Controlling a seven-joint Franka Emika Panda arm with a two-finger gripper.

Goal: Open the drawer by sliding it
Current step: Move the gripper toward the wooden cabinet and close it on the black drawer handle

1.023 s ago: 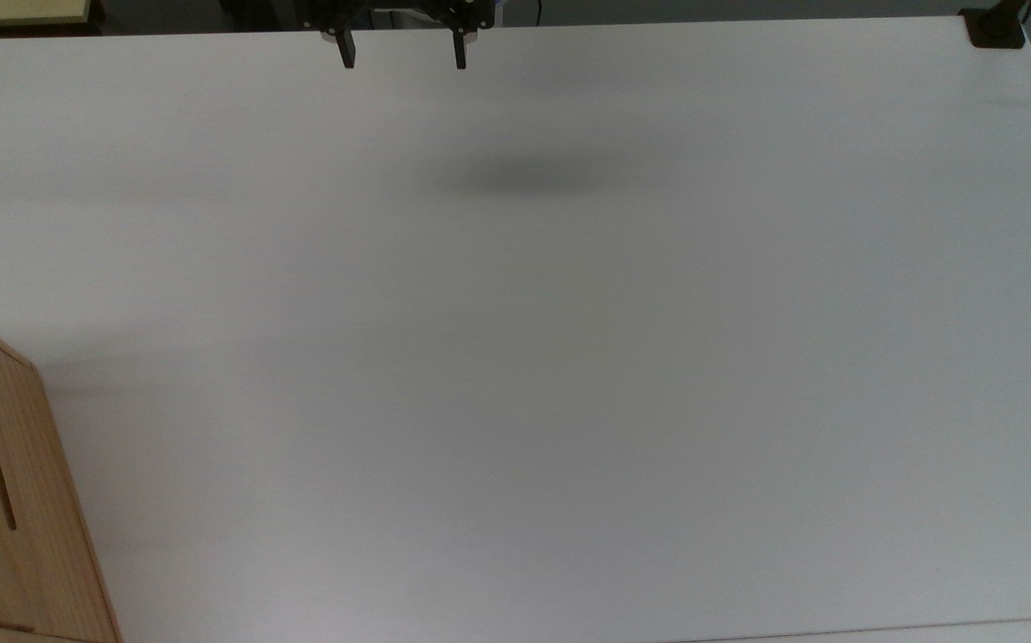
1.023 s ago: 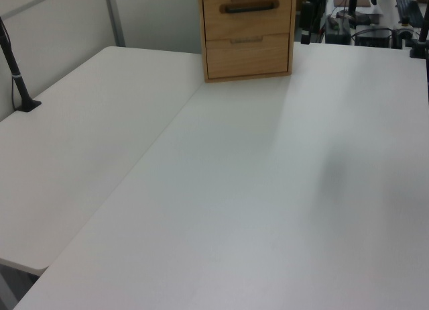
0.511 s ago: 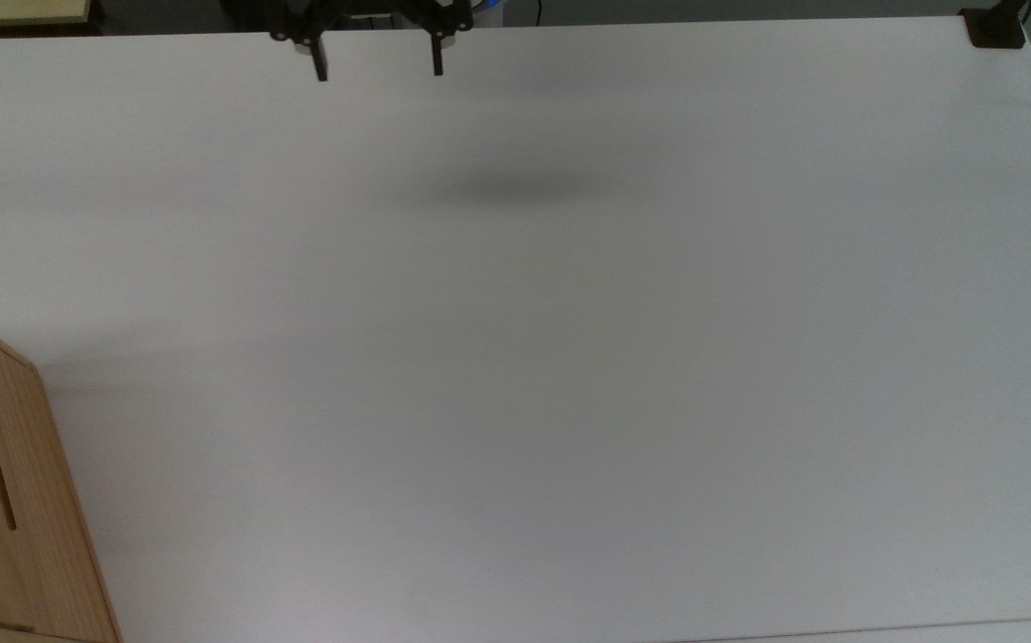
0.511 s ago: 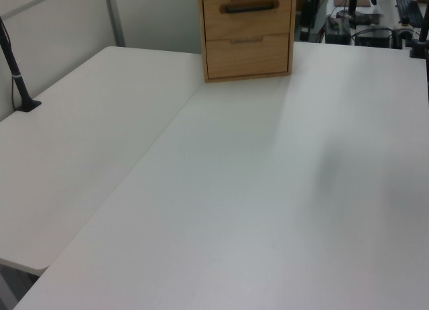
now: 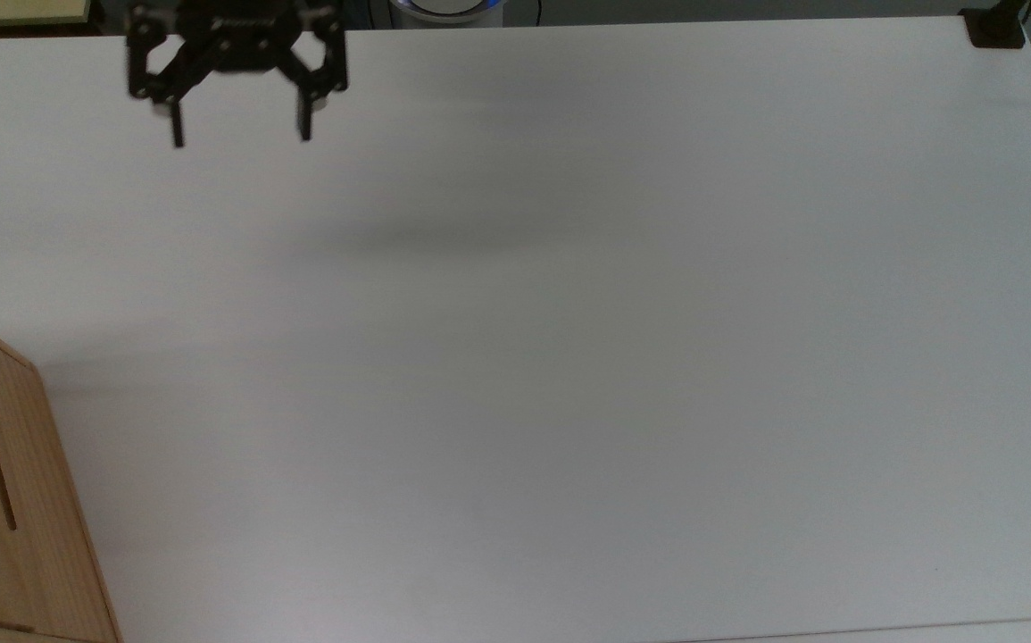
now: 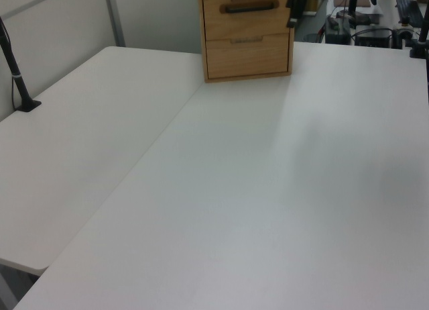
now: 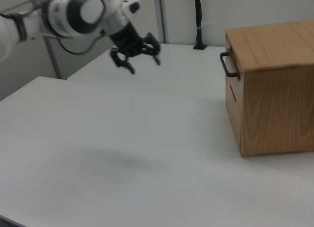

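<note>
Nothing done yet on the job. Drawer (image 6: 247,13) shut, flush with the front of the wooden box (image 7: 274,89), not slid out at all. Top drawer with the black bar handle (image 6: 250,7), sitting at about 12 o'clock in the left view, at the far end of the white counter (image 6: 255,189). In the top view, just a corner of that wooden front down at 8 o'clock, by the edge. In the right view, over at 3 o'clock, handle sticking out toward the middle.

Gripper (image 5: 240,136) up at 11 o'clock in the top view, hanging in the air over the counter, well apart from the drawer. Fingers (image 5: 178,134) spread wide, holding nothing. In the right view, up at 11 o'clock too, on the end of the white arm (image 7: 64,13).

Still to do, by the look of it: go over to the handle, close on the bar, pull straight out.

Counting: one gripper, two fingers, one wooden box, two drawer fronts, one bar handle, one thin slot on the lower front (image 6: 247,39), one black post (image 6: 13,68) at 9 o'clock in the left view
</note>
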